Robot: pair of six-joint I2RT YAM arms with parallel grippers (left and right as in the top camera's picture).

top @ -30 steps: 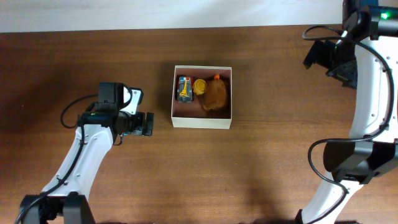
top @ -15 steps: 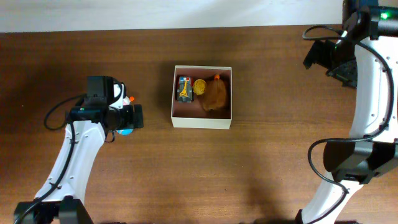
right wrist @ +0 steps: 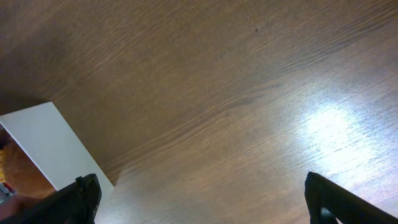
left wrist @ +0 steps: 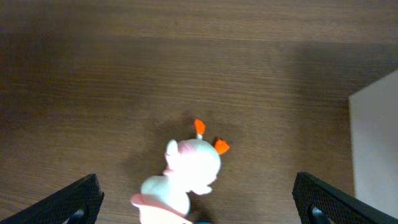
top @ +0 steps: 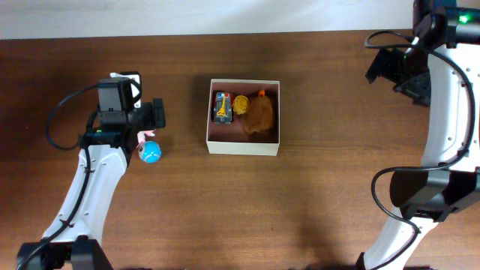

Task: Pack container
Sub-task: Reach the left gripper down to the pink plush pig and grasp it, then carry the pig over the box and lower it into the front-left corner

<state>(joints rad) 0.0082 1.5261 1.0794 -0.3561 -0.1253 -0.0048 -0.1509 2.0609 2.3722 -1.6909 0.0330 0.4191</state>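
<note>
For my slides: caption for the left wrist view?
Open left gripper over a white toy with orange tips on the wooden table, container wall at right.

white toy (left wrist: 186, 171) cut off below, container (left wrist: 376, 143) cropped

Overhead straight down, wrist views close, each catching container (top: 244, 148) wall

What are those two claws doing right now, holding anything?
Left gripper: open, holding nothing, above a small white toy.
Right gripper: open, holding nothing.
</note>
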